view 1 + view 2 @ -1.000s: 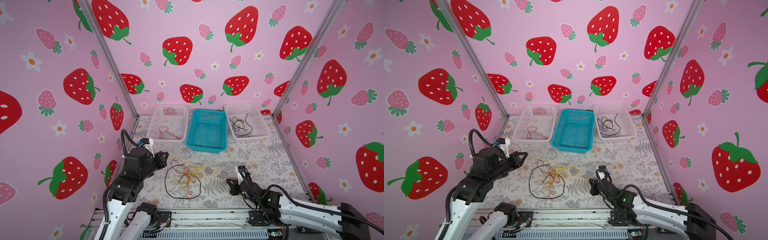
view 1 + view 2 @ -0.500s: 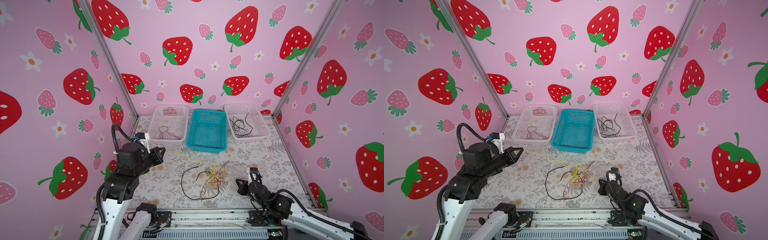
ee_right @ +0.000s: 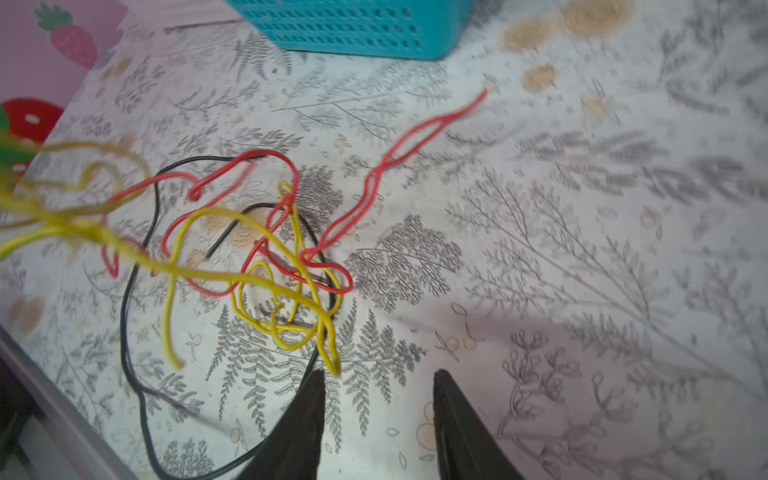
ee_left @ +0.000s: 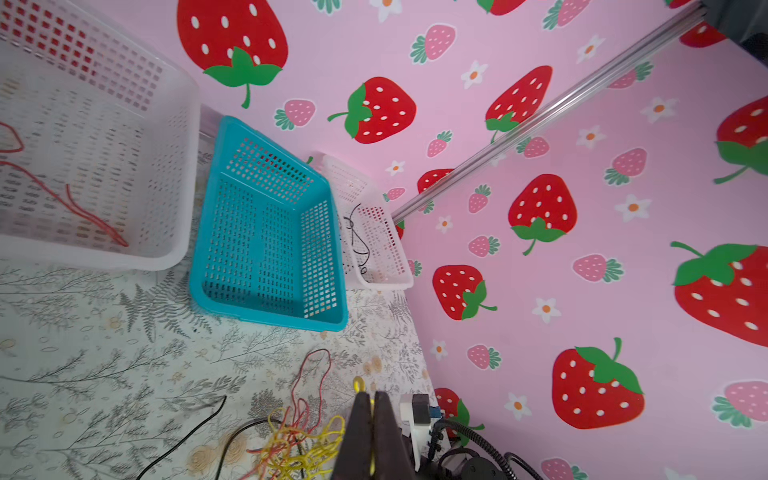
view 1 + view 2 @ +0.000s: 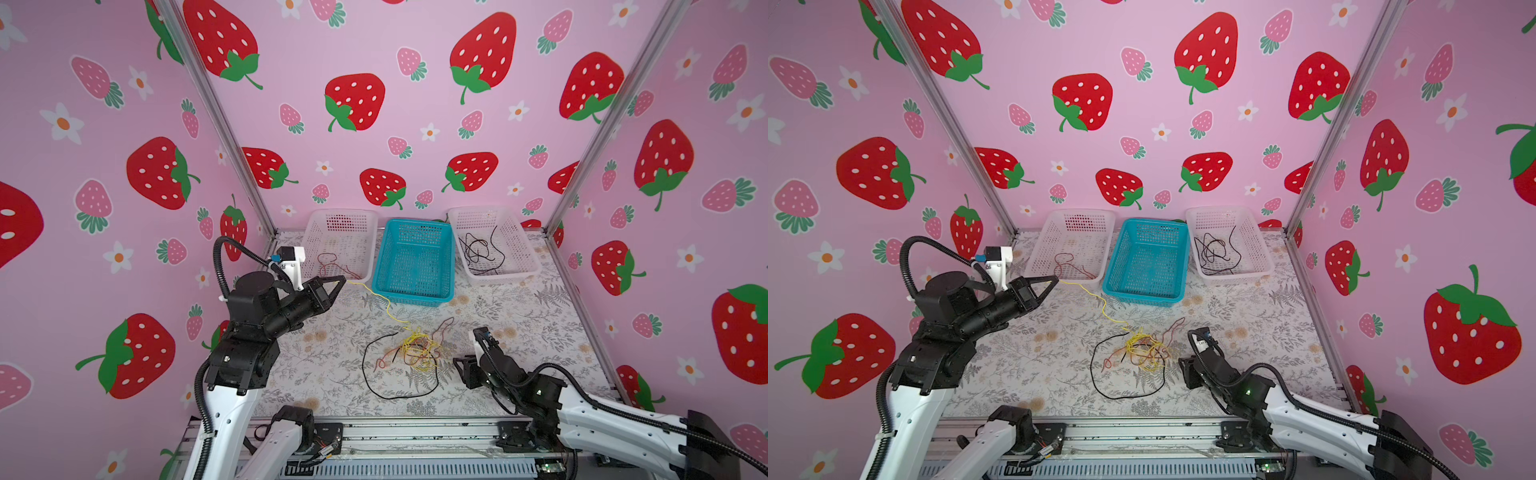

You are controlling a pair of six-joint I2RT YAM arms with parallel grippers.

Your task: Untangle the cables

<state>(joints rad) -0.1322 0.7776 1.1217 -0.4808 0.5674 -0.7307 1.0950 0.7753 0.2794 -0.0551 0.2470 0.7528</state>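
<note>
The cables [image 5: 417, 352] [image 5: 1143, 351] lie in a red, yellow and black tangle mid-table. My left gripper [image 5: 342, 282] [image 5: 1054, 280] hangs raised near the left white basket, shut on a yellow cable [image 5: 388, 305] that runs slack from its tips down to the tangle. In the left wrist view a yellow loop [image 4: 358, 383] pokes out past the shut fingers [image 4: 361, 419]. My right gripper [image 5: 462, 368] [image 3: 379, 379] sits low just right of the tangle, open, nothing between its fingers. A yellow end [image 3: 332, 365] lies beside one fingertip. A black cable [image 5: 363, 365] loops wide at the front.
Three baskets stand at the back: a white one [image 5: 308, 245] holding a red cable [image 5: 332, 264], a blue one [image 5: 415, 291], and a white one [image 5: 524, 254] holding black cables [image 5: 478, 249]. Pink walls close in the sides and a metal rail [image 5: 415, 436] runs along the front.
The tangle has slid to the right. My left gripper has risen toward the back, drawing a yellow strand out. My right gripper has opened and let go.
</note>
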